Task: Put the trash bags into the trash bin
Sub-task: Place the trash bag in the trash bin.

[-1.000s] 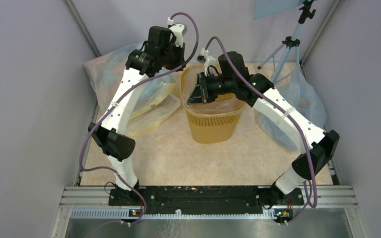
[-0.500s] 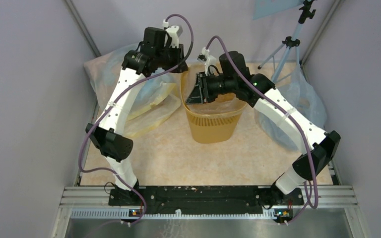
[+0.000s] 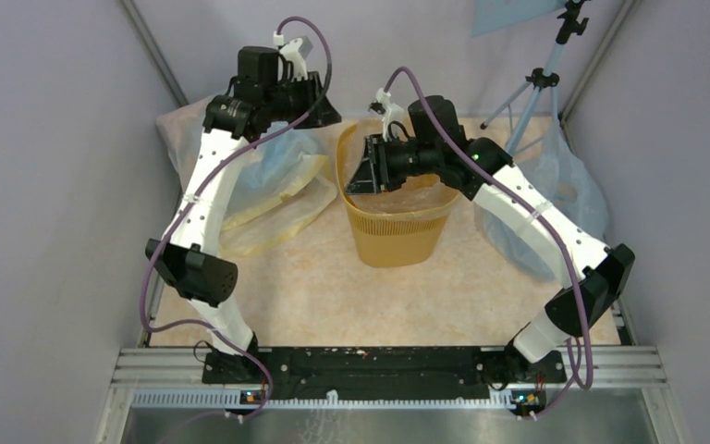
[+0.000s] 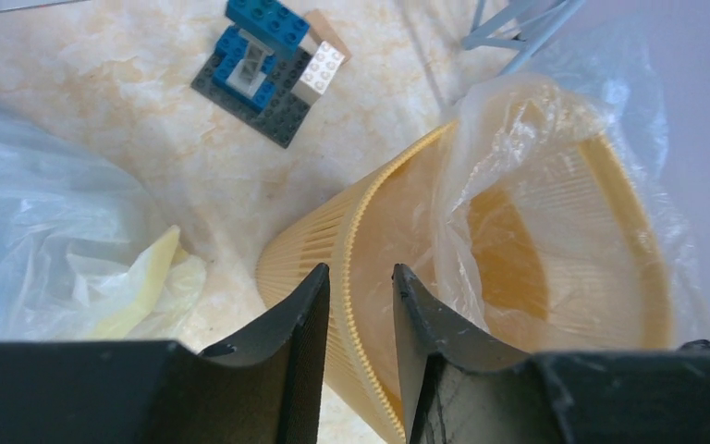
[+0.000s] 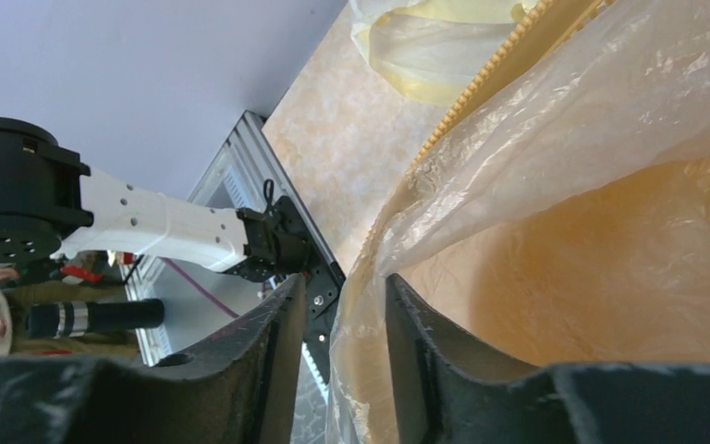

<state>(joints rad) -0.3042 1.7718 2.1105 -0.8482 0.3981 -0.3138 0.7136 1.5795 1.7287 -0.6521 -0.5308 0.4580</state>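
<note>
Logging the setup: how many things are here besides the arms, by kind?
Bin: 1
Clear bag: 1
Blue sacks: 2
Yellowish bag: 1
Block tower: 1
Tripod: 1
Total: 7

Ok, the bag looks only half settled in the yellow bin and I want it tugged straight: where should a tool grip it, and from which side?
Probably the fold of the trash bag standing above the rim of the trash bin, taken from above with a finger either side: there the film is free, while lower down it lies against the ribbed wall, leaving little to pinch.
</note>
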